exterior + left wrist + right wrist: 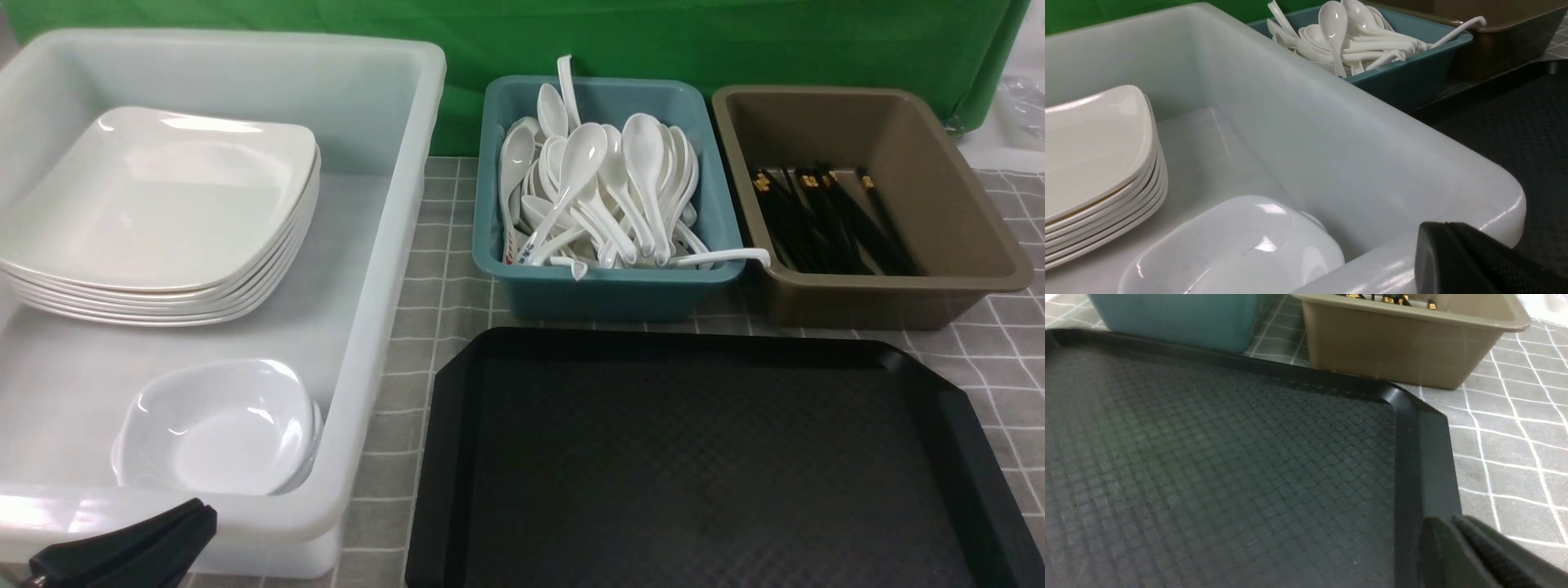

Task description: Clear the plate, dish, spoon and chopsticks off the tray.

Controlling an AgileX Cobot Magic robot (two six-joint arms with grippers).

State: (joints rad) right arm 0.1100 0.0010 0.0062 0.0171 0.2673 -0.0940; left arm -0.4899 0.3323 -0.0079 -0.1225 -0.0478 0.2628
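Note:
The black tray (702, 457) lies bare at the front right; its textured floor (1208, 457) fills the right wrist view. Large white plates (163, 204) sit stacked in the white tub, and small dishes (220, 425) are nested in front of them. Spoons (604, 188) fill the teal tub, and black chopsticks (824, 220) lie in the brown tub. My left gripper (200, 514) is shut and empty just outside the tub's near rim, close to the dishes (1237, 245). My right gripper (1447, 522) hovers over the tray's right rim, its fingers nearly together with nothing between them. It is out of the front view.
The white tub (392, 245) takes up the left side. The teal tub (604, 294) and brown tub (963, 212) stand side by side behind the tray. One spoon handle (727, 257) hangs over the teal tub's rim. Grey checked cloth (1004, 367) covers the table.

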